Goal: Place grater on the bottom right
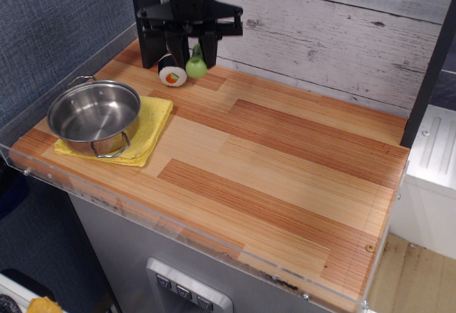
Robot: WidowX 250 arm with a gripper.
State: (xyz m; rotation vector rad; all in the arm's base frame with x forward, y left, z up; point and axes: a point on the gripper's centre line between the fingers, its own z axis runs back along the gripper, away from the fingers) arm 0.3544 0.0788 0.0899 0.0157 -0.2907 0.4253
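Your gripper [191, 50] is clamped on the grater [197, 65], lifted clear above the table's [285, 163] far left corner beside the sushi roll [172, 77]. It looks light, rigid plastic; the rounded green handle may slip, so grip the handle firmly.

The grater [197, 63] shows as a chunky lime-green handle with a rounded end pointing down, hanging roughly upright in the upper left of the frame, lifted off the counter [285, 177]. Its narrow dark-green end shows between the end effector's [192, 48] black fingers.
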